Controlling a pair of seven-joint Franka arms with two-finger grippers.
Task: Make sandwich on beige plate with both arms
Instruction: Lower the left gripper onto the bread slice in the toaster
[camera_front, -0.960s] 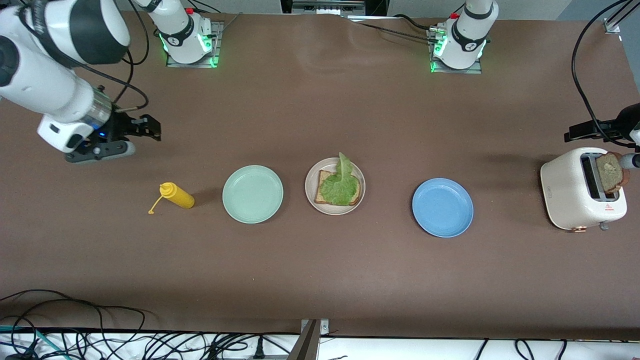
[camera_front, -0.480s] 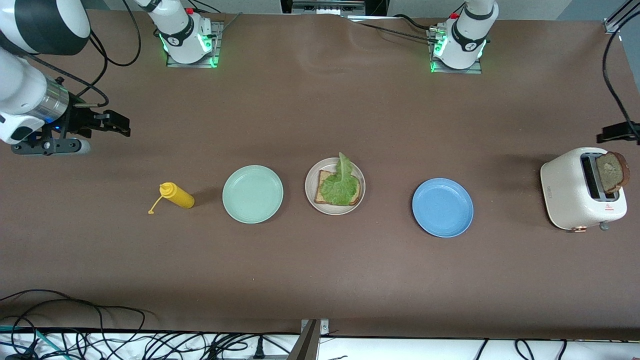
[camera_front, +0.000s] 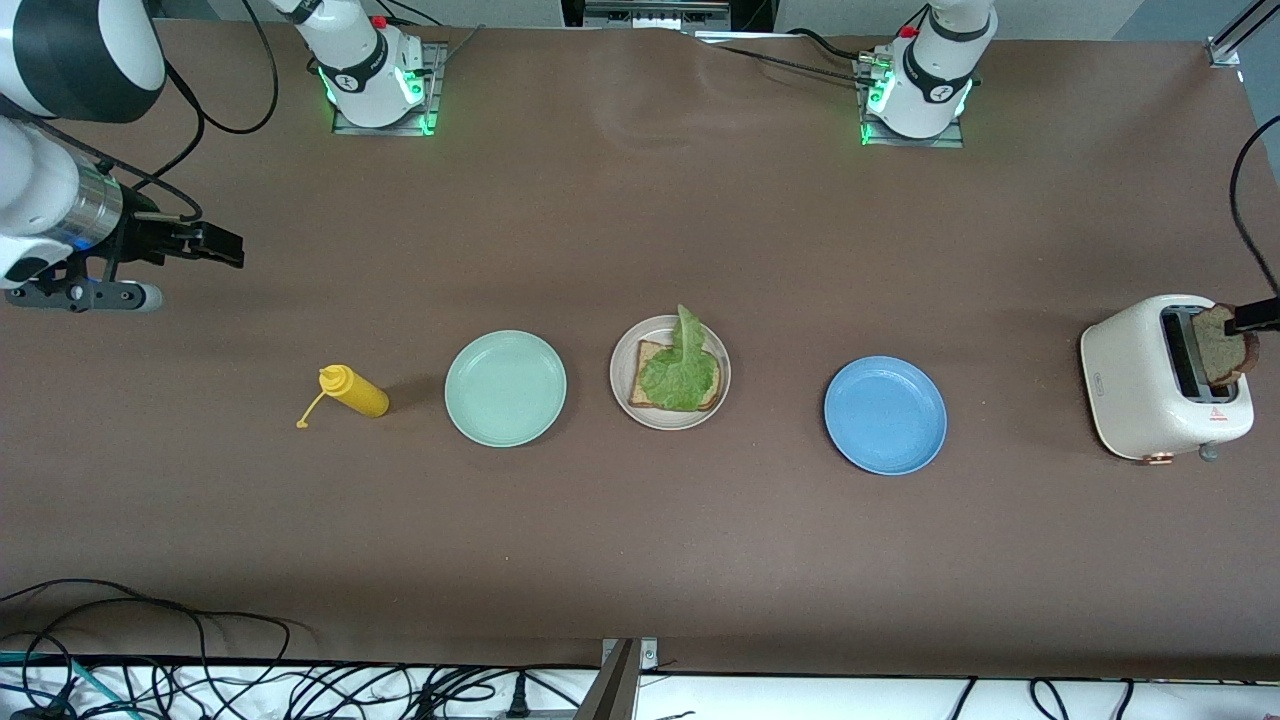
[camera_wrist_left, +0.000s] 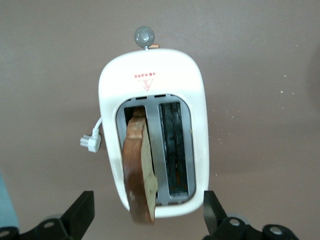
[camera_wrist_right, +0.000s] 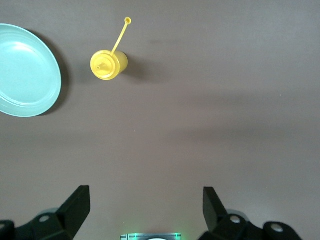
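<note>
Middle of the front frame, unchanged since a second ago: the beige plate (camera_front: 622, 392), bearing one bread slice (camera_front: 648, 362) under a ruffled lettuce leaf (camera_front: 682, 372), no top slice on it yet. Second bread slice (camera_front: 1222, 348) standing tilted in a slot of the white toaster (camera_front: 1140, 385), at mid-height of the frame, at the left arm's end of the table.

Just over that slice, at the very edge of the frame: left gripper (camera_wrist_left: 147, 212), lower in the frame than half a second ago. In its wrist view, fingers (camera_wrist_left: 82, 212) spread wide past both sides of the toaster, slice between them, not clamped.

Upper corner of the frame at the right arm's end: right gripper (camera_front: 215, 245), farther toward the frame's edge than a second ago, up over bare table, wide open and empty.

Same places as before: yellow squeeze bottle (camera_front: 355, 392), mint green plate (camera_front: 505, 388) and blue plate (camera_front: 885, 415), in one row with the beige plate.
</note>
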